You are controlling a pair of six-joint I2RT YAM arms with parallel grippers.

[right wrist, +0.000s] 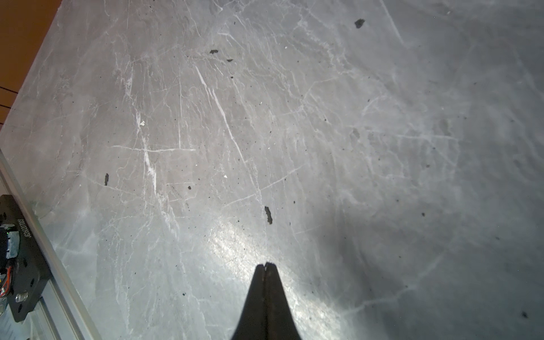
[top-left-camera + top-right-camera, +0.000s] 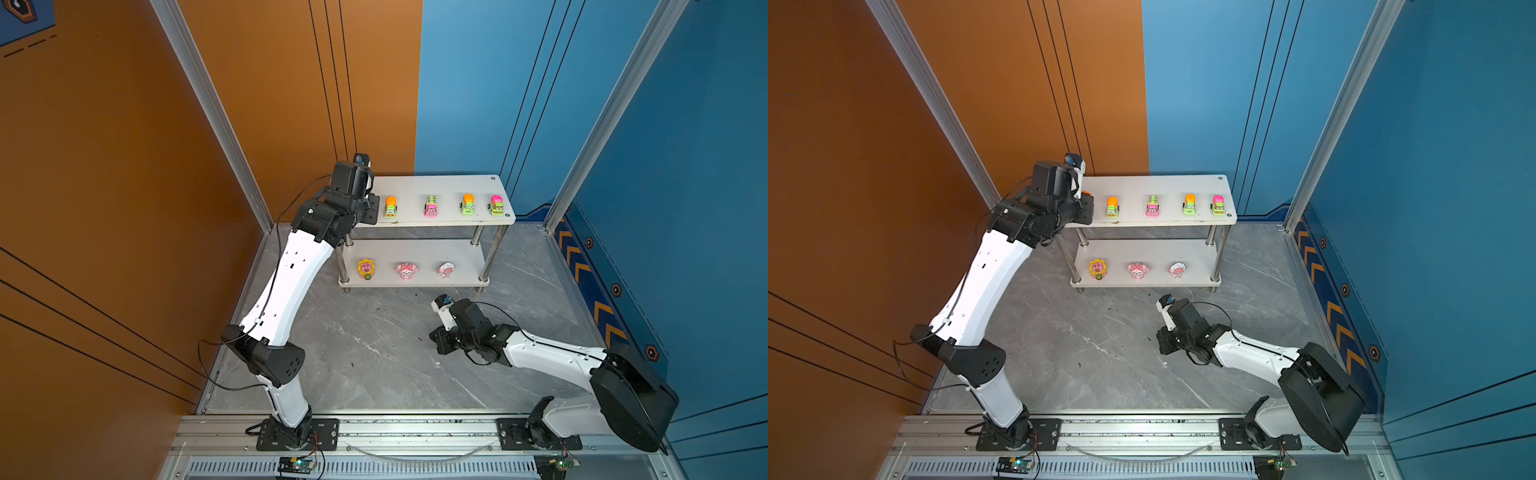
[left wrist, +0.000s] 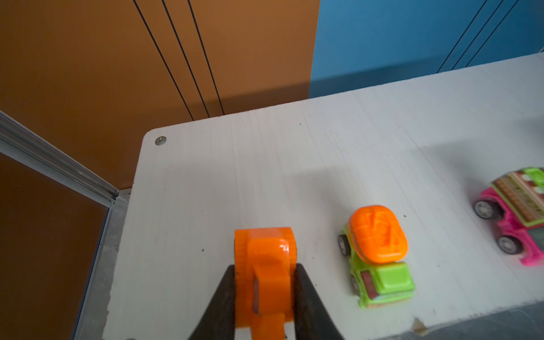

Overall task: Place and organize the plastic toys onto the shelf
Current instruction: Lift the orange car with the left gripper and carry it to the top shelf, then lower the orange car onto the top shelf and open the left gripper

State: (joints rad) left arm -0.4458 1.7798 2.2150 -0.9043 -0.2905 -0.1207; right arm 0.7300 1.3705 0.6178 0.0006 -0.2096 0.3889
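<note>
- Left hand (image 3: 265,266) grips an orange toy (image 3: 265,253) between its two dark fingers, at the left end of the shelf's top board (image 2: 440,185), close to the corner screw (image 3: 160,140).
- Right hand (image 1: 266,265) is closed on nothing, fingertips pressed together, low over the counter (image 2: 374,353) in front of the shelf.
- Four more vehicles stand in a row along the white top board: a green truck with an orange drum (image 2: 390,207) just beside the held toy, then a pink truck (image 2: 431,206), a green car with an orange top (image 2: 468,204) and a green car with a pink top (image 2: 496,205).
- Lower board (image 2: 465,253) carries three figurines, well apart: a yellow-petalled one (image 2: 366,269), a pink one (image 2: 406,270) and a pale one (image 2: 446,269).
- Counter is grey with white marble veins – glossy, scratched, and dotted with dark flecks (image 1: 268,215).
- Behind the shelf an orange wall (image 2: 104,166) meets a blue wall (image 2: 478,83); both bear thin black lines.
- Aluminium posts (image 2: 216,112) frame the cell, and a slotted rail (image 2: 415,432) along the front edge holds both arm bases.
</note>
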